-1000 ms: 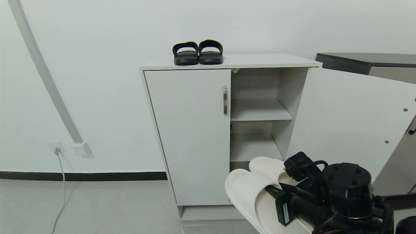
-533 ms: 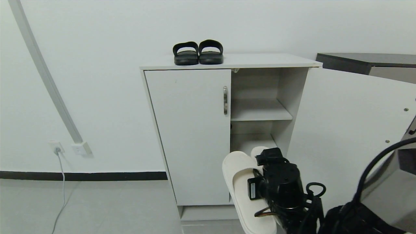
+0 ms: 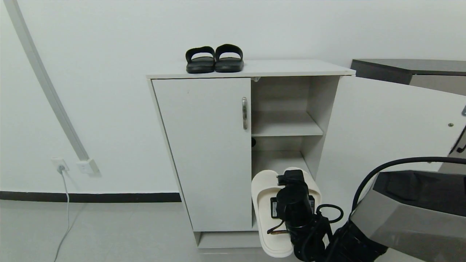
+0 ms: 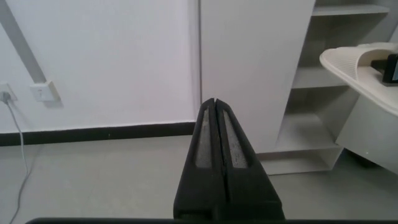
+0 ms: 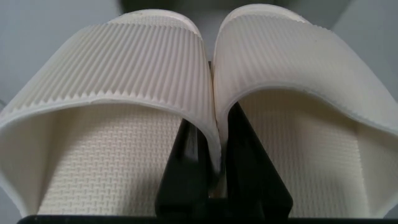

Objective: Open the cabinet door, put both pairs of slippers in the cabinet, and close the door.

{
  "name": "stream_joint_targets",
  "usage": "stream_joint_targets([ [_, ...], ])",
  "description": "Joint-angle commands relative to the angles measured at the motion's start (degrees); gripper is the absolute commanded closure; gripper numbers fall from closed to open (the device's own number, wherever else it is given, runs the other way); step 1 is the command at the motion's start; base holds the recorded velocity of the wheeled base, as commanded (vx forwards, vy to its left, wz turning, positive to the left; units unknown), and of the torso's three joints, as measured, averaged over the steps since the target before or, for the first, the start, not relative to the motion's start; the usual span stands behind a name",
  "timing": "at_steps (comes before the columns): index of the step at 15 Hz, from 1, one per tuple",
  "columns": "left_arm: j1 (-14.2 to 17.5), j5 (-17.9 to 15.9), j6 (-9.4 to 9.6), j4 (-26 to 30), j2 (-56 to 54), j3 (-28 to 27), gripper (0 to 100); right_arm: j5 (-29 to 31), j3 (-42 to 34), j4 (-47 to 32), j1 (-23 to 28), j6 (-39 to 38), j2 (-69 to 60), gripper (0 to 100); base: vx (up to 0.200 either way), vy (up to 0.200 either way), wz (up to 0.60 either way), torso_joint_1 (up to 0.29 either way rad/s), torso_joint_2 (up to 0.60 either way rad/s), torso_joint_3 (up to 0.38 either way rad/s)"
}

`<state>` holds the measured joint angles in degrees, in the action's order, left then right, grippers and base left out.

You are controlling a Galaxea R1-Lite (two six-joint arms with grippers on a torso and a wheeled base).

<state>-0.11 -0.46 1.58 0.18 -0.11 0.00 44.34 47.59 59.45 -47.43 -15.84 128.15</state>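
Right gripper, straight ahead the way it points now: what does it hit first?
Likely the lower shelf in the open right side of the cabinet, and the white slippers clamped in the right gripper lead, so their toes would arrive first. Depth is unclear.

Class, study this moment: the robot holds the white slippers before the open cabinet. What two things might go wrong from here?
1. The right gripper pinches only the touching inner strap edges of the white slippers, so the pair may sag or slip out on the way in.
2. The pair's left side lines up with the edge of the closed left door; pushed straight in, it could catch there instead of landing on the shelf.
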Motion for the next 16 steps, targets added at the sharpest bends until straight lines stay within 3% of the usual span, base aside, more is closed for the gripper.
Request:
stream_joint_targets([
  [1,-0.07,0.02,0.0,-0.01,0.2,0.0,100,-0.04,0.22,0.14,0.68,0.02,1.84,100,0.0,-0.2,0.0,0.002,0.0,0.002],
  [6,0.02,0.02,-1.32,-0.09,0.11,0.0,100,-0.22,2.07,0.75,0.94,-0.78,5.89,100,0.0,-0.04,0.0,0.0,0.0,0.0],
  [16,-0.07,-0.24,-1.23,-0.09,0.11,0.0,100,-1.27,9.1,2.16,1.03,0.63,12.92,100,0.0,0.0,0.0,0.0,0.0,0.0],
])
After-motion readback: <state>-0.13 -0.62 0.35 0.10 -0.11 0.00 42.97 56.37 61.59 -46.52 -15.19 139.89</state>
